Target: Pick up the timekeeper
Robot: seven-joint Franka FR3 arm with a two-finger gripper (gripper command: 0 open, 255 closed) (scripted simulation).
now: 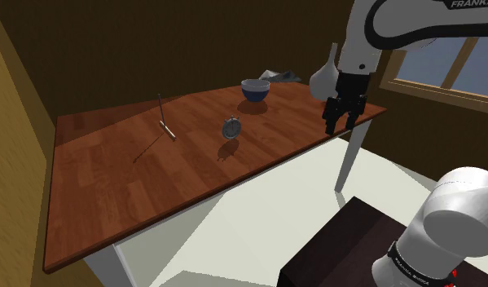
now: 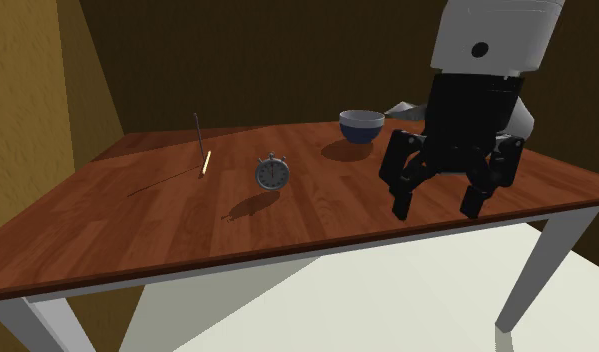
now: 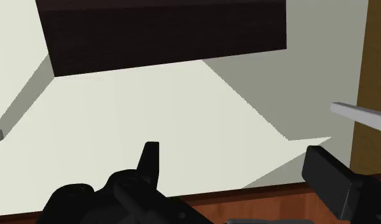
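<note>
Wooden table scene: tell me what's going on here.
A white Franka arm is set to pick up the small round grey stopwatch, which stands upright around the middle of the reddish-brown wooden table. Its black two-finger gripper hangs open and empty near the table's edge, well apart from the stopwatch. Nothing is grasped yet. A blue bowl sits toward the table's far side.

The claw (image 2: 435,210) is looking matt black. Close by it, the table (image 2: 137,220) is showing reddish-brown wood planks with a smooth, faintly glossy finish. Farther from the claw across that top, the stopwatch (image 2: 272,172) is gleaming like silvery metal, and the bowl (image 2: 361,125) is looking smooth and glossy. The stand (image 1: 348,245) is appearing dark and matt.
</note>
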